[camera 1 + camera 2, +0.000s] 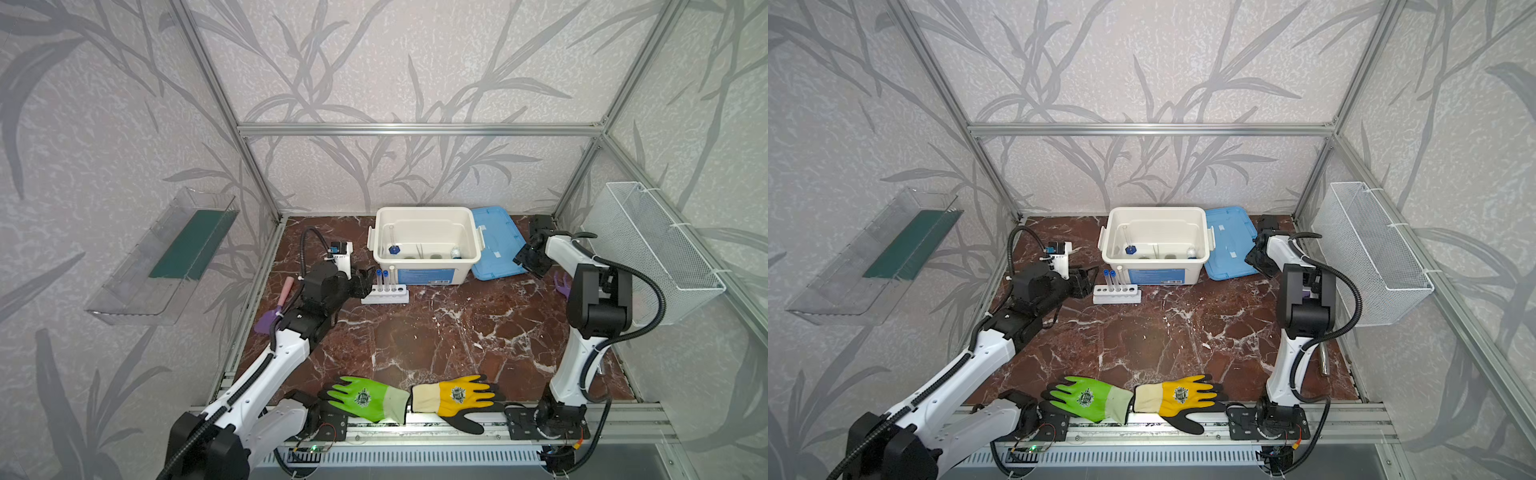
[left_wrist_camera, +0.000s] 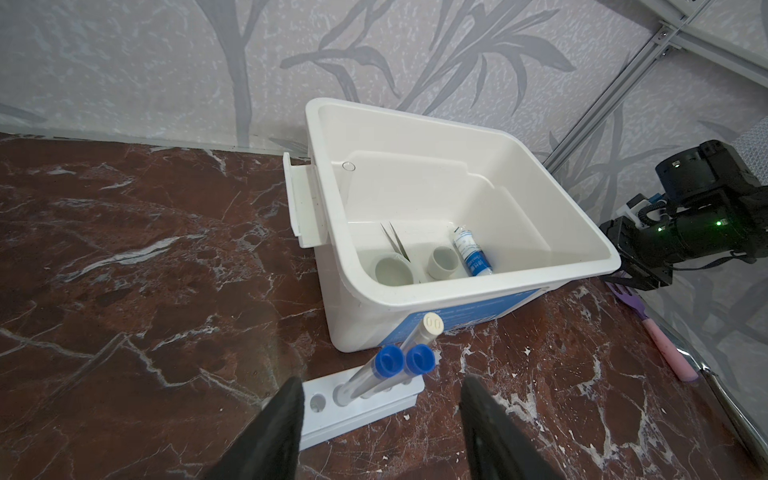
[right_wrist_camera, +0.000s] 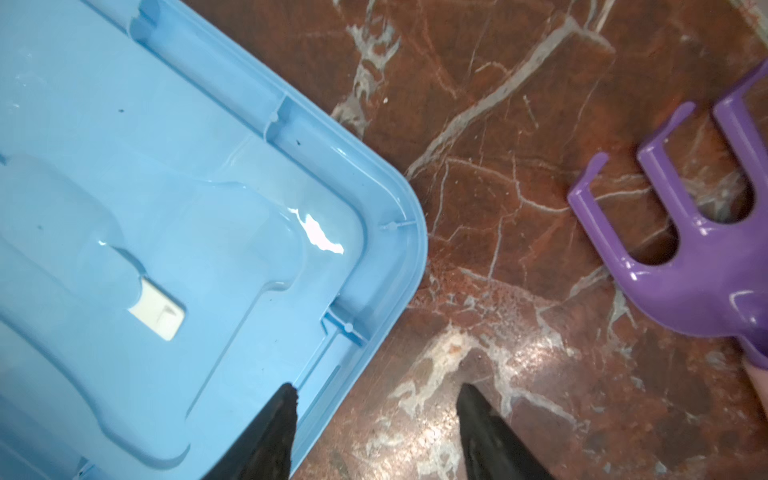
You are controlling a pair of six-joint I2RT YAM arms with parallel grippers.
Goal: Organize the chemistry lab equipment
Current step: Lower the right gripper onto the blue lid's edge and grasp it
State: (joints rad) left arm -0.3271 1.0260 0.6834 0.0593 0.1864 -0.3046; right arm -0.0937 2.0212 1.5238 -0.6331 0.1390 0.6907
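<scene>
A white rack [image 1: 384,296] [image 2: 361,405] stands in front of the white bin [image 1: 424,211] and holds three capped test tubes [image 2: 390,361], two with blue caps and one with a white cap. My left gripper [image 2: 382,379] [image 1: 368,282] is open at the rack's left end, holding nothing. Inside the bin [image 2: 415,116] lie metal tweezers [image 2: 395,241], two small white dishes [image 2: 392,272], a blue-labelled bottle [image 2: 471,253] and a blue-based cylinder [image 1: 392,245]. My right gripper [image 3: 376,385] [image 1: 525,259] is open, straddling the edge of the blue lid [image 3: 166,208].
A purple rake [image 3: 706,257] lies right of the lid. A purple-and-pink trowel [image 1: 274,307] lies by the left arm. Green [image 1: 365,397] and yellow [image 1: 457,399] gloves rest at the front edge. A wire basket [image 1: 656,249] and a clear shelf [image 1: 162,257] hang on the side walls.
</scene>
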